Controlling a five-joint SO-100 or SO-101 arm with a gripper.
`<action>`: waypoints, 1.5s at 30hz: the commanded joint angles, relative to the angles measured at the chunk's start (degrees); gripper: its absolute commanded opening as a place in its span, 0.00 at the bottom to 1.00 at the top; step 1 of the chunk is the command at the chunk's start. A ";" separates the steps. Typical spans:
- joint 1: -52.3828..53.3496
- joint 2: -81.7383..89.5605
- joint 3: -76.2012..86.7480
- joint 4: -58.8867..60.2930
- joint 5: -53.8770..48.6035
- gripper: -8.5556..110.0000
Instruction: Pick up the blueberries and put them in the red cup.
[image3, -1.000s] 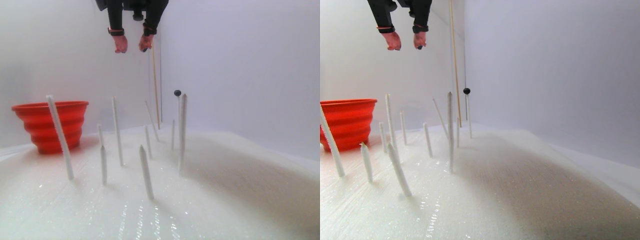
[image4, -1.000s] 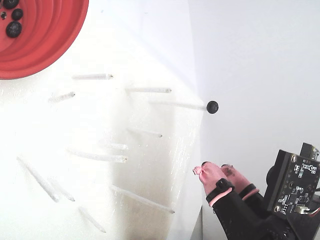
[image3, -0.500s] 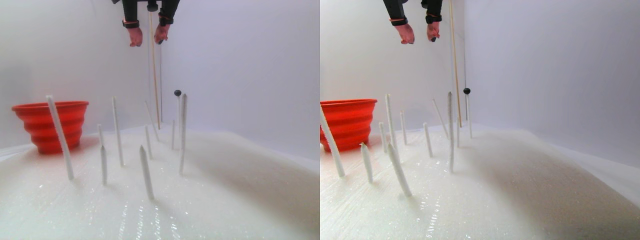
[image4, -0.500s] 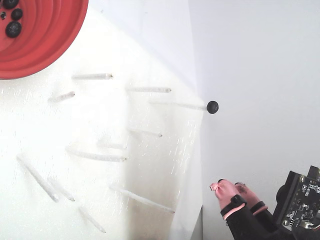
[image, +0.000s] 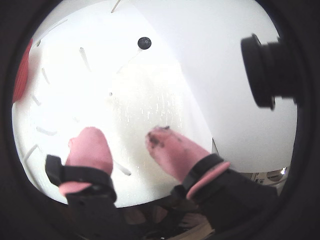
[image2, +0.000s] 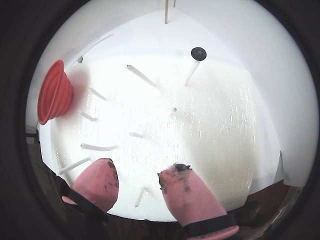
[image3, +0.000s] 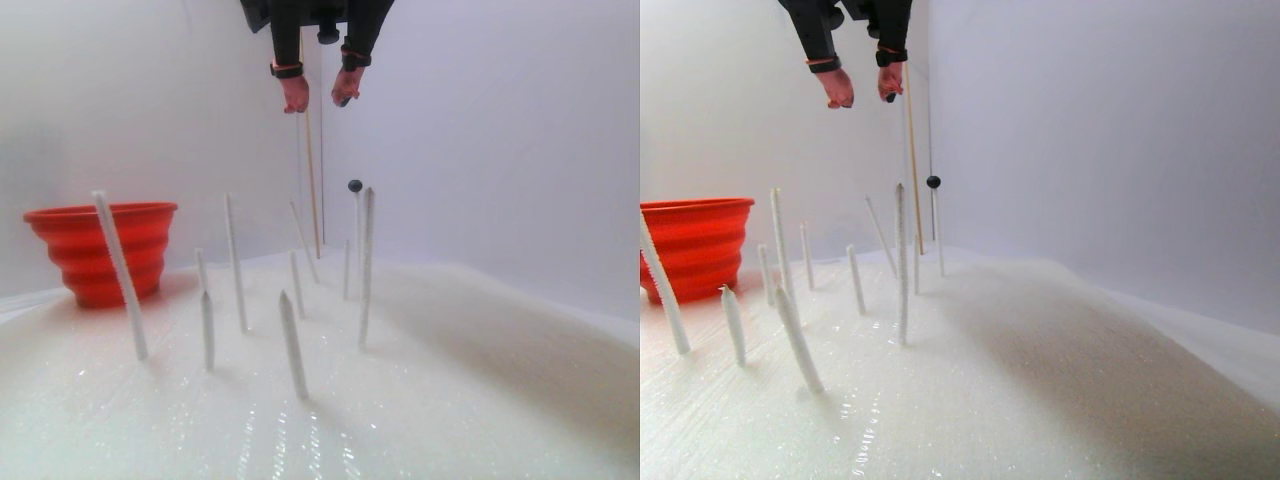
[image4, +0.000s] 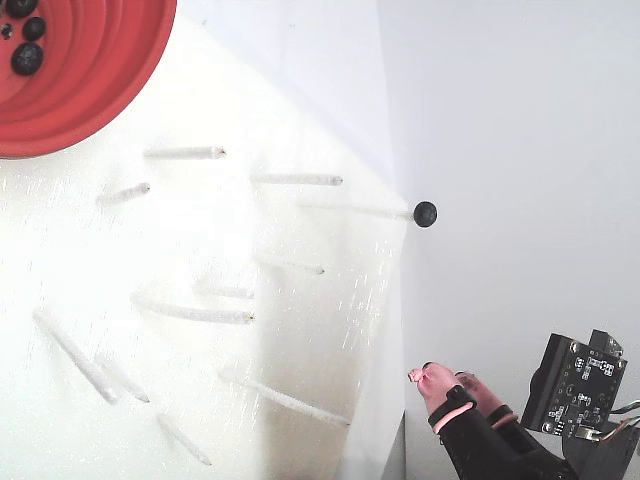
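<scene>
One dark blueberry (image4: 425, 213) sits on the tip of a white stalk, seen also in both wrist views (image: 144, 42) (image2: 198, 53) and in the stereo pair view (image3: 354, 186). The red cup (image4: 90, 90) stands at the top left of the fixed view with three blueberries (image4: 27, 57) inside; it is at the left in the stereo pair view (image3: 100, 240). My gripper (image3: 320, 98) hangs high above the bed, open, with nothing between its pink, dark-smudged fingertips (image2: 185, 187). In the fixed view the gripper (image4: 442, 376) is well below the perched berry.
Several white stalks (image3: 290, 345) stand up from the white foam bed (image3: 450, 400), some leaning. A thin wooden stick (image3: 310, 170) rises at the back, close to the gripper. White walls close the back and right. A circuit board (image4: 575, 385) rides beside the gripper.
The open gripper has drifted right in the stereo pair view, first rising, then coming lower. In the fixed view it has slid toward the bottom right corner. The berries have not moved.
</scene>
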 joint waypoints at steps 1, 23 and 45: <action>0.70 -1.14 -5.45 -2.99 0.09 0.20; 4.48 -18.46 -12.66 -15.03 -0.62 0.21; 6.33 -33.31 -20.13 -24.26 1.32 0.23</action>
